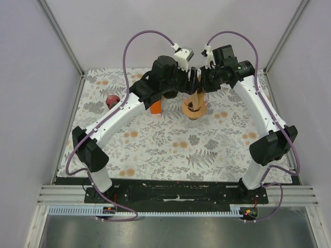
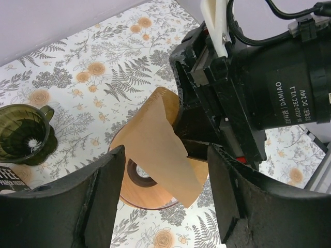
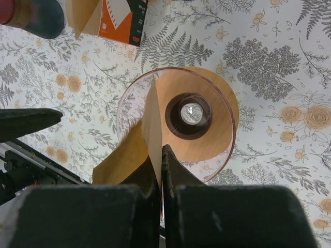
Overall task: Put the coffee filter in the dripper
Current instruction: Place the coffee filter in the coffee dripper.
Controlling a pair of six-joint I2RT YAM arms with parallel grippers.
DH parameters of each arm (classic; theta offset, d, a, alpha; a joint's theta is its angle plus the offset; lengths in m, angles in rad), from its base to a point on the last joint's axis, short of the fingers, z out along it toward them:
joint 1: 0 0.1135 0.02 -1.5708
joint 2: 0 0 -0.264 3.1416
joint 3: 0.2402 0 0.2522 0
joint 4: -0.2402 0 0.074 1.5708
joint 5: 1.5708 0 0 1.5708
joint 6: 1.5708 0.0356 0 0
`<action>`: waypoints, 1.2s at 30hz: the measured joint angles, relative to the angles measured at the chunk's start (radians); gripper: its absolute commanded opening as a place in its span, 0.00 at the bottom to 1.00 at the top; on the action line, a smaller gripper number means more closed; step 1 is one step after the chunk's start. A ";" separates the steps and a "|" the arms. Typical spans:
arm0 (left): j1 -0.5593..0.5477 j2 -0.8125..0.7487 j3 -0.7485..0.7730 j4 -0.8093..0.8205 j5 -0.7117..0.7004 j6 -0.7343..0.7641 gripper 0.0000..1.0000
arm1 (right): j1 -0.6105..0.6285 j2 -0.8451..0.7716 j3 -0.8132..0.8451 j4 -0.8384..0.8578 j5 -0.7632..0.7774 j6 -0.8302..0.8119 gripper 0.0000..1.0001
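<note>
Filter (image 2: 155, 150) paper is seen folded flat and hanging on edge over the dripper (image 3: 222, 103), not yet seated in it. From the right wrist view, the paper is stood across the 9 o'clock side of the dripper's mouth, with one panel trailing out past the rim towards 7 o'clock. The drain hole and the 3 o'clock half of the mouth are left uncovered. Whether the lowest corner touches the inside wall cannot be told.

So far the filter has been picked up and brought above the dripper. Opening it into a cone, lowering it in and letting go are judged to be left.

The filter's edge is pinched by the right tool (image 3: 161, 152), whose jaws are closed tight on the paper at the 6 o'clock side of the dripper. The left tool (image 2: 165, 155) is spread wide and holds nothing. Its two fingers (image 2: 98, 201) are set one at 9 o'clock and one at 3 o'clock of the hanging paper, and no firm contact with it can be made out.

Further out, the dripper is stood on the table (image 1: 155, 150) towards 12 o'clock of its middle. An orange box (image 1: 155, 107) is placed near it at 9 o'clock, and a dark cup (image 2: 23, 134) is seen well apart in the left wrist view.
</note>
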 measured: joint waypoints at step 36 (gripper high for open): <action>0.027 0.117 0.089 -0.165 -0.066 0.119 0.02 | -0.039 -0.017 -0.034 -0.023 -0.017 -0.064 0.40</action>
